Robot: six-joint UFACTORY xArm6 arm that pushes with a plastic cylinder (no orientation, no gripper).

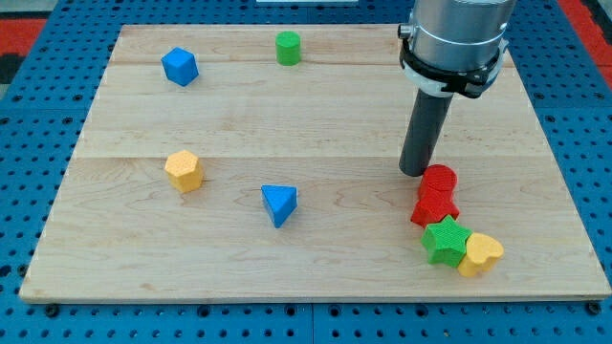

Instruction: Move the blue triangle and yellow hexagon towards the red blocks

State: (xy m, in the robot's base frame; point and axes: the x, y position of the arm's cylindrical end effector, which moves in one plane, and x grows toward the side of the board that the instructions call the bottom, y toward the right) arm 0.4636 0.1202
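**A:** What is in view, and where?

**B:** A pale wooden board [316, 105] fills most of the frame, resting on a blue pegboard surface [38, 96]; a grey arm housing [454, 38] enters at the upper right, and a straight dark rod [426, 129] hangs down from it; my tip [414, 172] rests on the board at centre right.

**A:** Does it grasp anything?

**B:** There are no jaws to open or close; the arm ends only in that rod, and it holds nothing.

**A:** Where are the blocks to be moved?

**B:** The blue triangle [279, 204] lies just below the centre of the frame; the yellow hexagon [184, 171] sits to its left and slightly higher, at centre left; the two are near each other yet apart, and both are well left of my tip.

**A:** And the red ones?

**B:** A red cylinder [440, 180] sits just right of my tip, very close, though I cannot tell whether they touch; a second red block [435, 207], its shape unclear, touches the cylinder from below; both are at lower right.

**A:** Anything else?

**B:** A green star [446, 240] sits directly below the red pair, touching it; a yellow heart [481, 254] presses against the star's right side; a blue cube-like block [180, 66] is at upper left; a green cylinder [288, 47] stands at top centre.
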